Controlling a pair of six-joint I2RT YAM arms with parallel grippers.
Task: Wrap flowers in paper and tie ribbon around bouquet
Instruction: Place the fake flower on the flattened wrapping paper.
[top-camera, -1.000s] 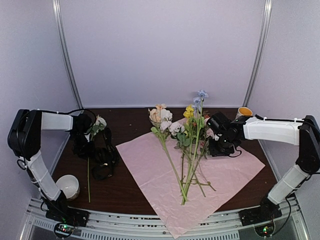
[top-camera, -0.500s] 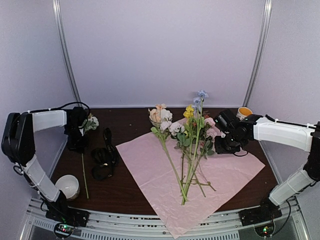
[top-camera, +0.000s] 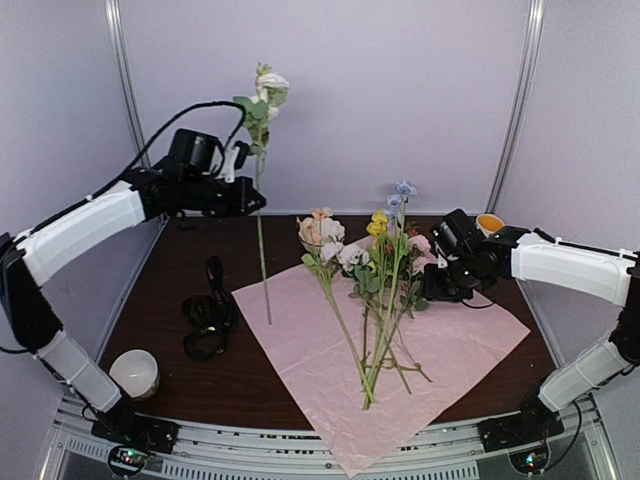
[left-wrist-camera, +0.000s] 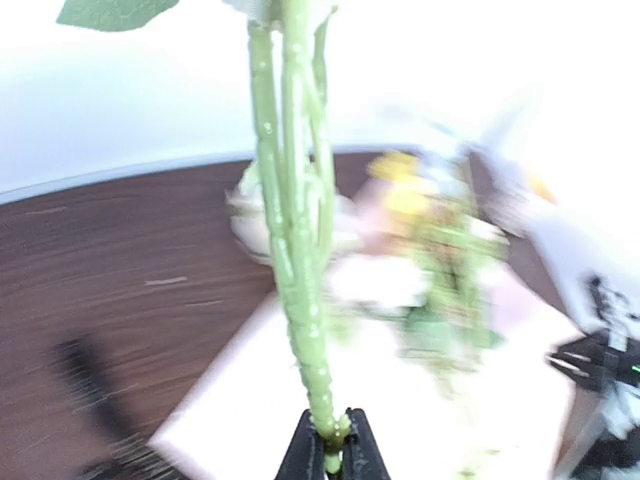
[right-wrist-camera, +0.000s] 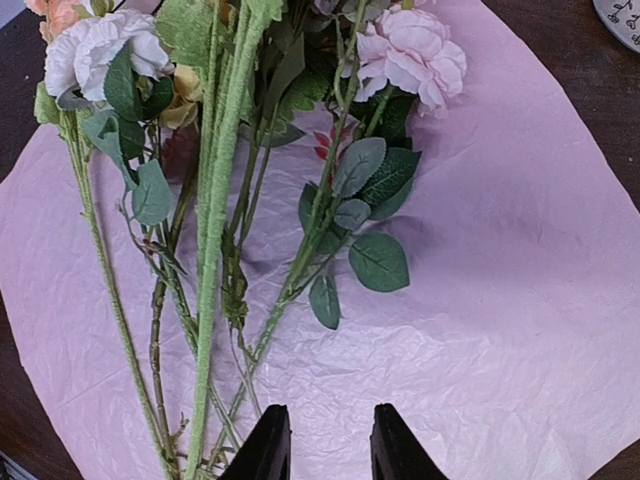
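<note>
1. Left claw (top-camera: 247, 197) is clamped on the green stem of a single white-headed flower (top-camera: 262, 240). It holds the flower upright, high above the far left part of the table (top-camera: 240, 385) (bloom at the top, stem hanging straight down).
2. The left wrist view confirms the grip: both fingers pinch the stem (left-wrist-camera: 298, 250) with no gap. The background in that view is blurred.
3. In the overhead view the stem's lower tip shows over the left corner of the paper (top-camera: 460, 350). Contact cannot be told.
4. The right claw (right-wrist-camera: 325, 450) stands narrowly open with nothing between its fingers. It hovers low over the paper toward the table's right edge, beside the flower heads.
5. The paper lies flat, pink face up, turned diamond-wise across the middle and right of the table. Its near corner overhangs the near edge.
6. The flowers (top-camera: 375, 300) lie on the paper in a loose fan, stems gathered toward the near edge and heads toward the far edge.
7. The ribbon (top-camera: 208, 318) lies in a loose black heap on bare wood just beside the paper's left corner.
8. A white cup (top-camera: 135, 372) stands at the near left corner, and a yellow-rimmed cup (top-camera: 489, 222) at the far right corner.
</note>
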